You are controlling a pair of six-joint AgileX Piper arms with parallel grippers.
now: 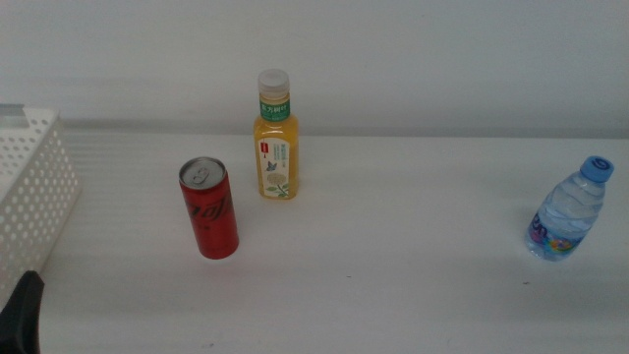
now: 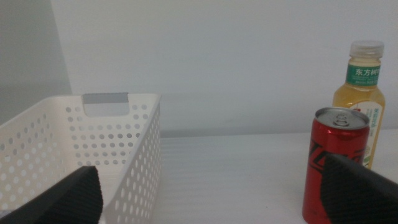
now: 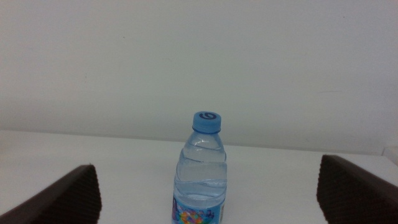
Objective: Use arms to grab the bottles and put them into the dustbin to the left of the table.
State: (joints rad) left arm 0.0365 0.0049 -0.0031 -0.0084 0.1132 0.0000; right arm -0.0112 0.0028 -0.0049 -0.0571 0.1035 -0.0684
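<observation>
A slim red can (image 1: 208, 208) stands upright on the white table (image 1: 393, 285), left of centre. An orange juice bottle (image 1: 276, 138) with a beige cap stands just behind it. A small clear water bottle (image 1: 567, 210) with a blue cap stands at the far right. The white perforated dustbin (image 1: 29, 202) is at the left edge. My left gripper (image 1: 22, 313) shows only as a dark jaw at the bottom left. In the left wrist view its jaws are wide apart and empty (image 2: 217, 199), with the dustbin (image 2: 81, 155), the can (image 2: 334, 163) and the juice bottle (image 2: 362, 99) ahead. My right gripper (image 3: 208, 196) is open, with the water bottle (image 3: 202, 171) ahead between its jaws.
A plain white wall (image 1: 393, 49) runs along the back edge of the table. The right arm is out of the middle view.
</observation>
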